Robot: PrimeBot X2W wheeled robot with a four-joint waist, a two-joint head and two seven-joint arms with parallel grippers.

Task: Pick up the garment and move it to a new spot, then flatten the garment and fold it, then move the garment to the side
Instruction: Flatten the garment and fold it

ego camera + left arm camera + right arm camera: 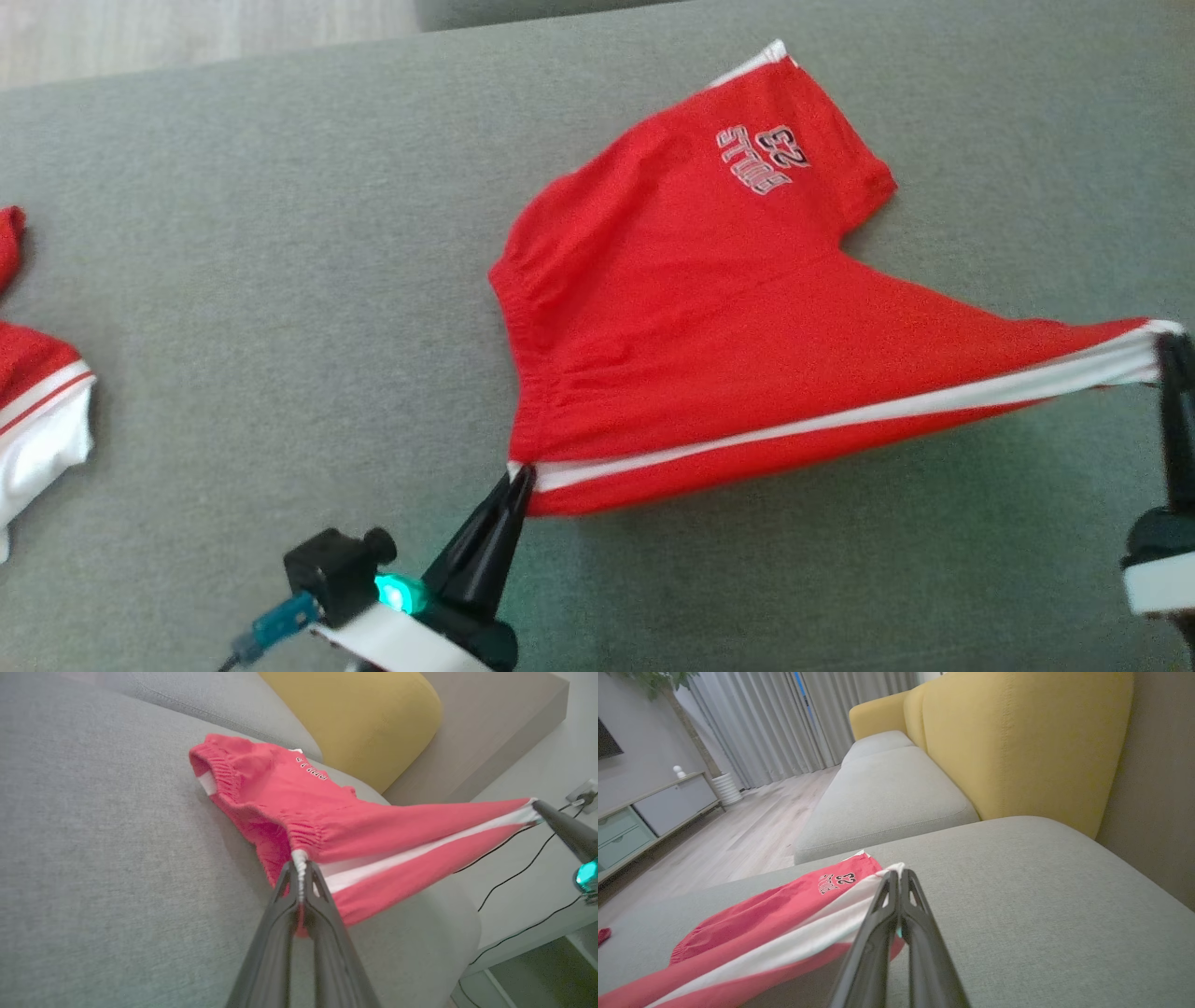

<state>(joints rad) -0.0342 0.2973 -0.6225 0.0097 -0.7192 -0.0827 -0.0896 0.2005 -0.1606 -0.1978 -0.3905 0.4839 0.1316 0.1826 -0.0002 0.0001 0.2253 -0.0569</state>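
- Broad grey woven sofa seat, flat and faintly nubbly, spread beneath both claws; rough enough to drag at any trailing cloth.
- Mustard-yellow padded backrest cushion, rounded and smooth, well beyond the left claw's tips.
- Large bright red jersey garment, soft knit with a gathered elastic edge, strung taut between the two claws along its white side stripe. Near edge lifted; far part, with the black white-outlined number print, resting on the seat ahead of the claws. Risk of the looser middle tucking under itself on laying down, spoiling the flattening.
- Smaller bunched red piece with white trim, well off to the left claw's outer side, apart from the garment.
- Left claw clenched on the elastic corner at one end of the stripe; right claw clenched on the stripe's other end. Risk of a corner slipping free under a harder pull, given only a thin pinch of smooth cloth in each.
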